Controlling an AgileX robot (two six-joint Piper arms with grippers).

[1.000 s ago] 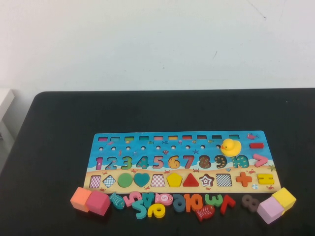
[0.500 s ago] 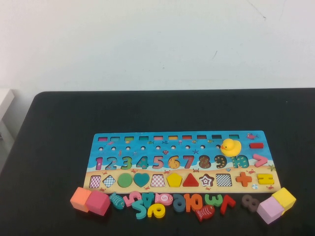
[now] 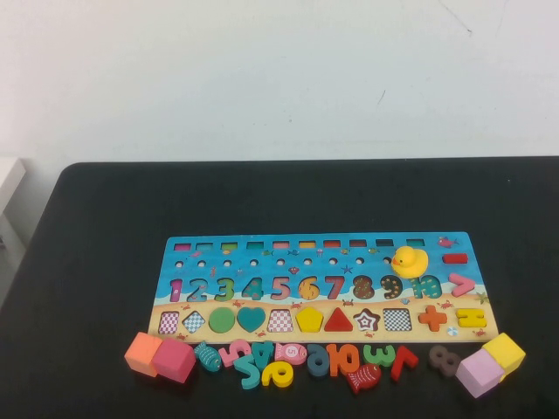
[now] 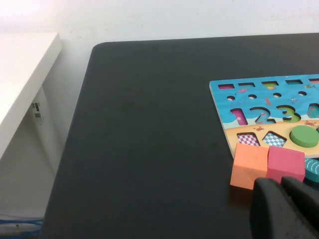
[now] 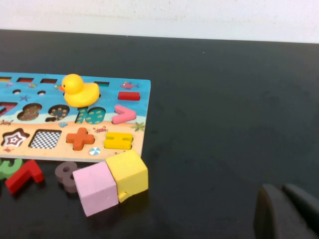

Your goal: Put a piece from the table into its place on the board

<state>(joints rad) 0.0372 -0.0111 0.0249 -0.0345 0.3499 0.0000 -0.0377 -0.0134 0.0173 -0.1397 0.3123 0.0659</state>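
The board (image 3: 210, 247) lies across the middle of the black table (image 3: 105, 227). The piece, a flat yellow pentagon (image 3: 309, 319), sits in the board's shape row between a checkered slot and a red triangle (image 3: 338, 320). Neither arm shows in the high view. In the left wrist view my left gripper (image 4: 281, 181) is shut and empty, well above the table just short of an orange cube (image 4: 249, 164) and a pink cube (image 4: 285, 163). In the right wrist view my right gripper (image 5: 281, 188) is shut and empty, to the right of a yellow cube (image 5: 128, 173).
A yellow rubber duck (image 3: 409, 260) stands on the board near the 9. Loose numbers and fish (image 3: 362, 376) lie in a row along the board's near edge, with cube pairs at both ends. A white shelf (image 4: 20, 74) stands left of the table.
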